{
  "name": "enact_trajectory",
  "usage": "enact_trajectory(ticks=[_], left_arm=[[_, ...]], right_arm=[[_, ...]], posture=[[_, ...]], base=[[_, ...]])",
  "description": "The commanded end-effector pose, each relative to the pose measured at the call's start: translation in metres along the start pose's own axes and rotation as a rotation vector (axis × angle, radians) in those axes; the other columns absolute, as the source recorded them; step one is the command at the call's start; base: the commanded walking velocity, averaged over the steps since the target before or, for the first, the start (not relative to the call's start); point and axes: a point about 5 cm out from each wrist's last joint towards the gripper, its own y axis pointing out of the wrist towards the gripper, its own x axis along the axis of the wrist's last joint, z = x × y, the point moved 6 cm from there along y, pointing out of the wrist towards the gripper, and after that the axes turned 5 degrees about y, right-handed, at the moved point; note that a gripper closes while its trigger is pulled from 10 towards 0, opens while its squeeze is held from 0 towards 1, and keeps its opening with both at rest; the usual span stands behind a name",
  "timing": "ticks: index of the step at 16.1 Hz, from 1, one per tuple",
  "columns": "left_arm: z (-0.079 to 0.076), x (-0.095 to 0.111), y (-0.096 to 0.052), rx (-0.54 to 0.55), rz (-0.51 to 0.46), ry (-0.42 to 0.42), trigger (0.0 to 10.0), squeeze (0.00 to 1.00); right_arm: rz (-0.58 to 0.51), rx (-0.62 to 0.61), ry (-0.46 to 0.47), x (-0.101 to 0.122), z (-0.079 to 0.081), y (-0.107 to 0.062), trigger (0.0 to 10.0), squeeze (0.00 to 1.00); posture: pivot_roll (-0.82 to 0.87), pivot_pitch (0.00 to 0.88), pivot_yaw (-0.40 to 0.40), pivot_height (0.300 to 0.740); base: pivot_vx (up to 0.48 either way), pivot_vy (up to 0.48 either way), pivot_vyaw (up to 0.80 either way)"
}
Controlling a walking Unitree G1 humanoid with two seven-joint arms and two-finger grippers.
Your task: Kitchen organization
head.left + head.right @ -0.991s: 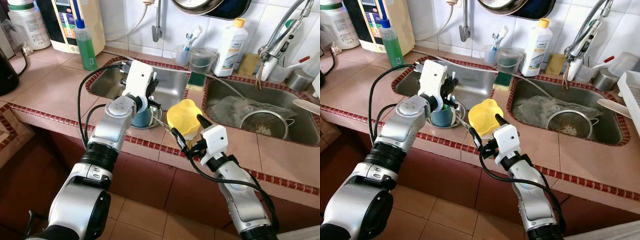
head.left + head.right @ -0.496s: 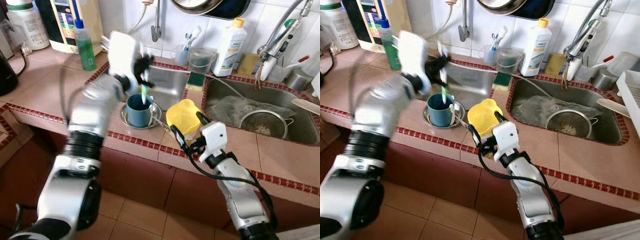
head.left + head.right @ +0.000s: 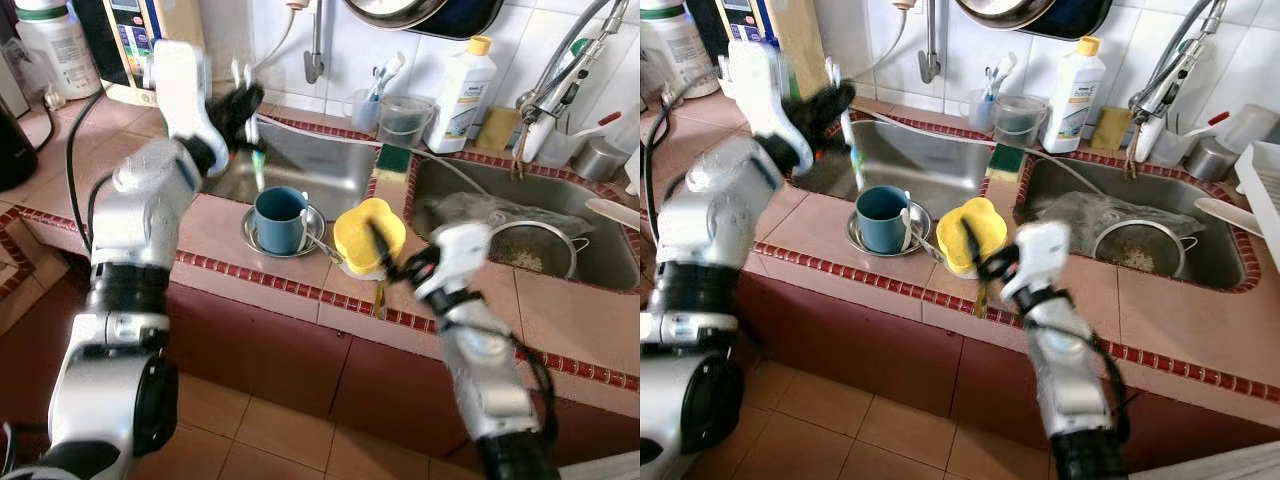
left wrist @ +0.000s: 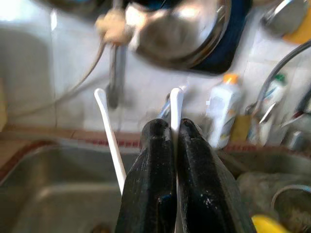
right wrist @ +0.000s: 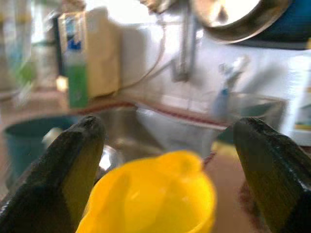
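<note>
- A counter of terracotta tiles [image 3: 120, 190] edged with dark red mosaic trim carries everything, with two steel sink basins sunk into it.
- A blue mug [image 3: 279, 219] stands on a small steel saucer [image 3: 313, 240] in front of the left basin [image 3: 330, 175].
- A yellow plastic cup [image 3: 367, 234] sits just beside the saucer.
- A green liquid bottle with a blue cap [image 3: 171, 92] stands near the wall.
- A white bottle with a yellow cap [image 3: 461, 95] and a clear plastic jug [image 3: 402, 121] stand behind the basins.
- A green sponge [image 3: 392, 160] lies on the divider between the basins.
</note>
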Motion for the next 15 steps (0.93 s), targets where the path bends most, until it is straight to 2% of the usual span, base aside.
enact_trajectory(ticks=[1,3,6,8,11,15], left_arm=[[0.006,-0.007,-0.004,0.023,0.022,0.013,10.0,0.00],[0.007,-0.012,-0.005,0.024,0.037,0.005,10.0,0.00],[0.008,-0.011,-0.004,0.030,0.036,-0.002,10.0,0.00],[0.007,-0.006,-0.002,0.027,0.016,-0.002,10.0,0.00],[0.005,0.005,0.000,0.013,-0.032,-0.054,10.0,0.00],[0.015,0.006,-0.001,0.027,-0.034,-0.046,10.0,0.00]], right_arm=[[-0.013,-0.066,0.029,0.005,-0.016,0.001,10.0,0.00],[-0.016,-0.076,0.039,0.007,-0.020,0.002,10.0,0.00],[-0.002,-0.059,0.043,0.003,-0.014,0.000,10.0,0.00],[-0.001,-0.058,0.056,0.002,-0.012,0.001,10.0,0.00],[-0.004,-0.059,0.063,0.002,-0.012,0.001,10.0,0.00],[-0.008,-0.056,0.075,0.003,-0.011,0.001,10.0,0.00]], posture=[[-0.04,0.000,-0.043,0.740],[-0.04,0.000,-0.043,0.740],[-0.03,0.000,-0.047,0.740],[-0.04,0.000,-0.046,0.740],[-0.04,0.000,-0.041,0.740],[-0.04,0.000,-0.033,0.740]], base=[[0.000,0.000,0.00],[0.000,0.000,0.00],[0.000,0.000,0.00],[0.000,0.000,0.00],[0.000,0.000,0.00],[0.000,0.000,0.00]])
